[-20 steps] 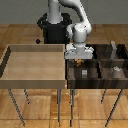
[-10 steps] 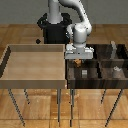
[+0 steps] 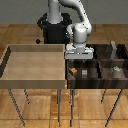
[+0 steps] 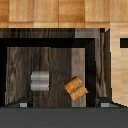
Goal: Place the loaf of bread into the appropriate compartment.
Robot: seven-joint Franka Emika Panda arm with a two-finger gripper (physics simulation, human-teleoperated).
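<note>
Overhead, the white robot arm's hand (image 3: 79, 59) hangs over the dark-brown, wood-grained, 4-section bin (image 3: 98, 84), its fingers spread wide with nothing between them. Below it, the tiny brown cube-shaped loaf of bread (image 3: 73, 71) (image 4: 76, 87) lies tilted on the floor of the bin's near compartment (image 3: 89, 76) (image 4: 55, 62) on the exterior view's left. A small grey block (image 3: 84, 72) (image 4: 40, 81) sits in the same compartment, near the loaf but apart from it. Another small grey object (image 3: 115, 69) rests in the bin's neighbouring near compartment. A light tan undivided tray (image 3: 10, 59) stands just beside the bin, on the exterior view's left.
</note>
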